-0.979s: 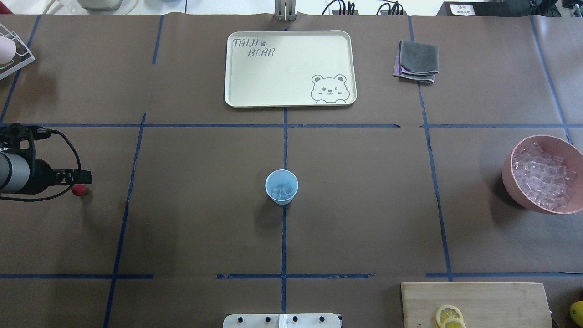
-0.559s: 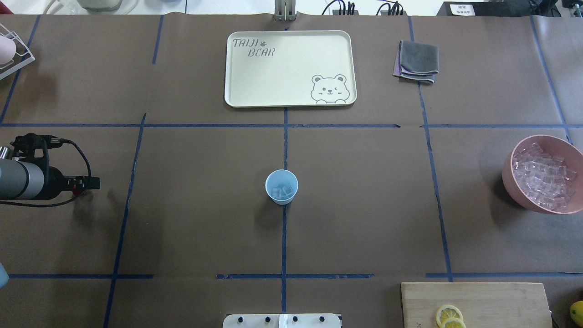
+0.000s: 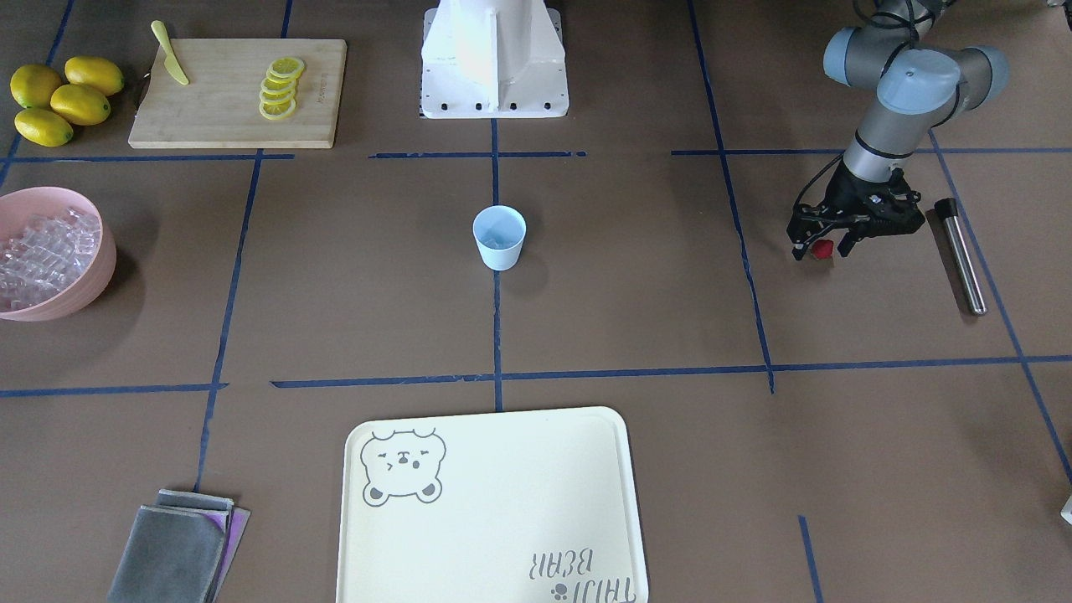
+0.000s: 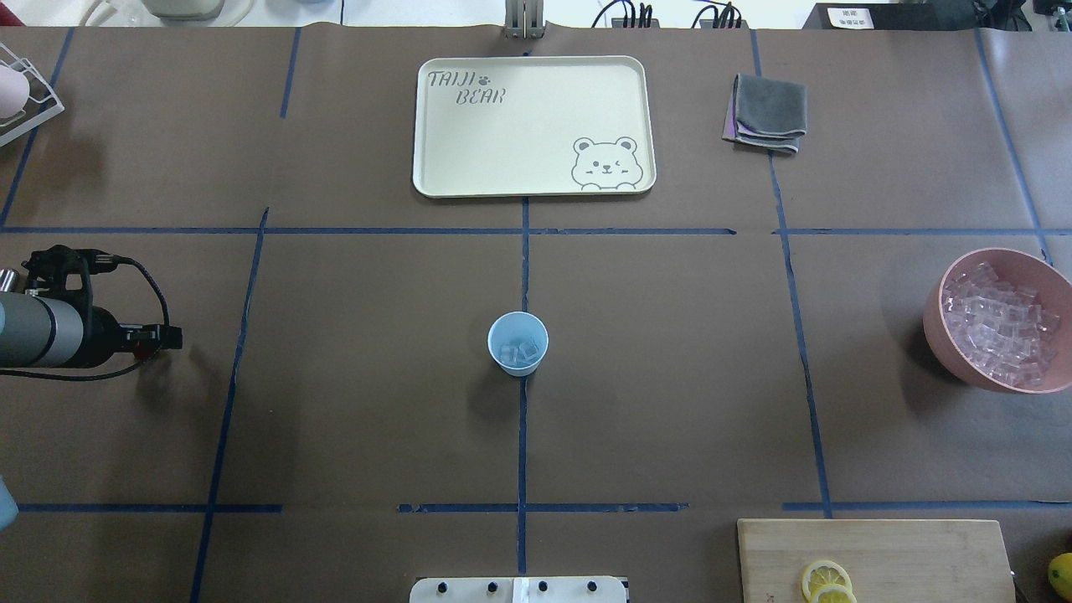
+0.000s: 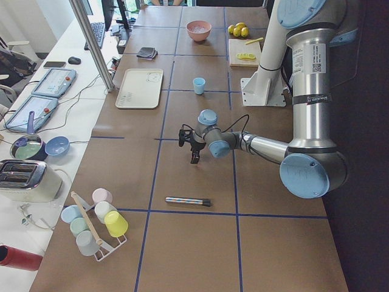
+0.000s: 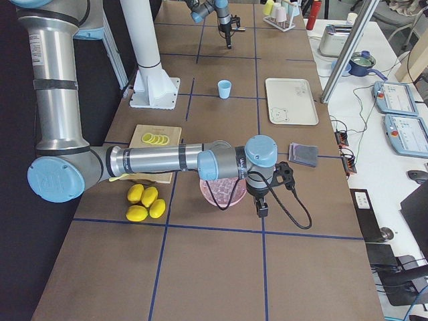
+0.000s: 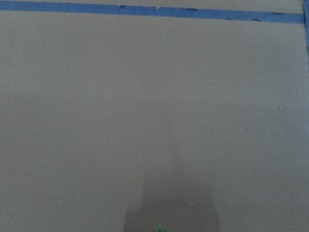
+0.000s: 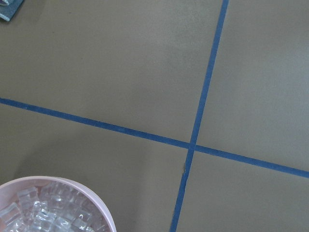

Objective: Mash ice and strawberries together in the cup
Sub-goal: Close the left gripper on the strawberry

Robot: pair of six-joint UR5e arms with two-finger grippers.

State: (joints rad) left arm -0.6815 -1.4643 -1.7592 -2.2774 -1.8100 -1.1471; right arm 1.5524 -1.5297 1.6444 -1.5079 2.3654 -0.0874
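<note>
Between end effector (image 3: 822, 248) fingers, red strawberry (image 3: 824, 248)

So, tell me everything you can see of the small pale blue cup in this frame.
The small pale blue plastic cup is plain, tapered and handleless, narrower at its base than at its rim. It stands upright with its mouth open on the brown table covering, on the blue tape line that runs down the middle of the table. A few clear ice cubes lie in its bottom. Nothing else touches it: the left pincer, closing around a small red strawberry, is far off to the side.
</note>
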